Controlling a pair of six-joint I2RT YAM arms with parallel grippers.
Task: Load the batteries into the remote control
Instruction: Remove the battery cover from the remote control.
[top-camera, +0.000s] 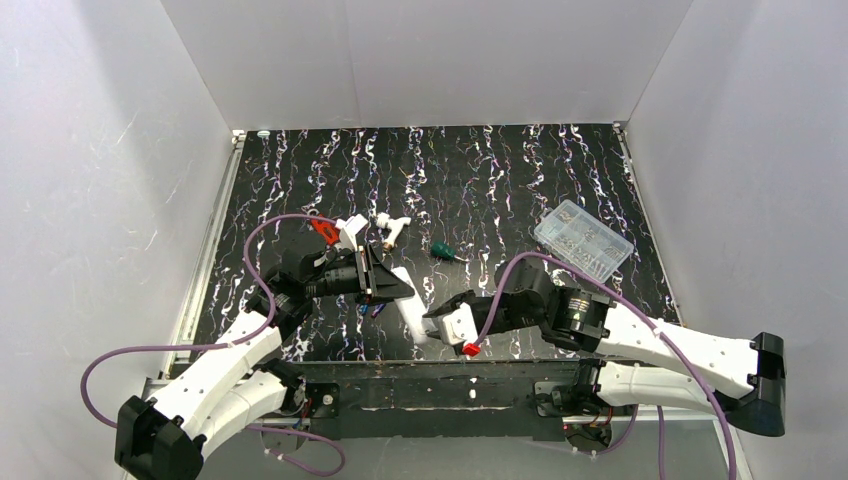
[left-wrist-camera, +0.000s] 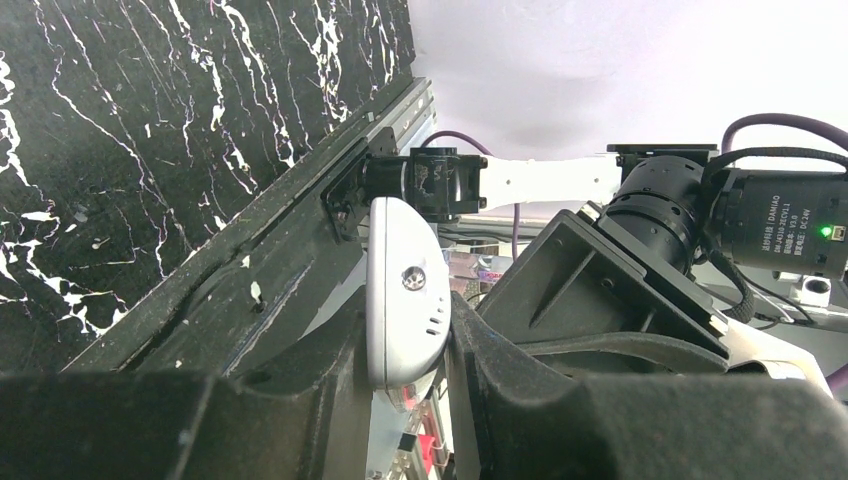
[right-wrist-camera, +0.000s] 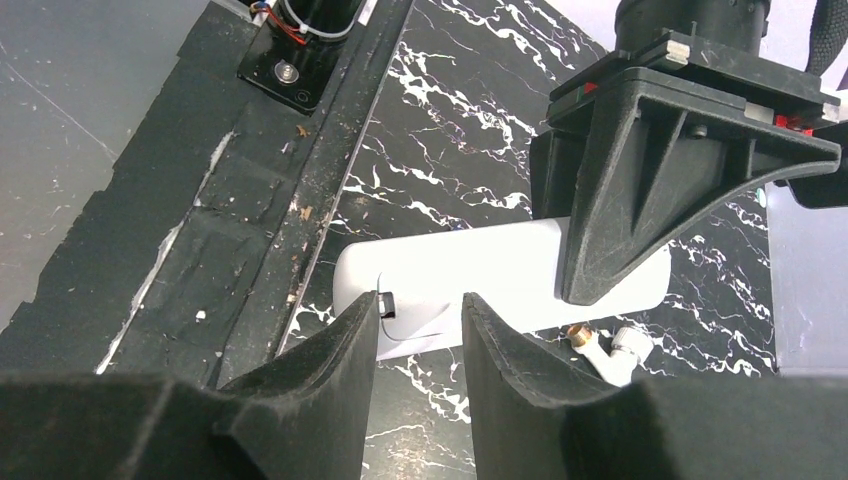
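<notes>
The remote control (right-wrist-camera: 480, 275) is smooth white plastic with a soft sheen. The counter (top-camera: 500, 170) is smooth black, white-veined like marble. The jaws are matt black and grainy. The box (top-camera: 583, 238) is clear plastic.

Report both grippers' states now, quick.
Left gripper: closed, holding the remote control.
Right gripper: open, holding nothing, fingertips at the remote control's near end.

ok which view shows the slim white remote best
Right wrist: the slim white plastic remote control shows nearly full length. Top view shows it small; left wrist shows only one rounded end in the left end effector.
</notes>
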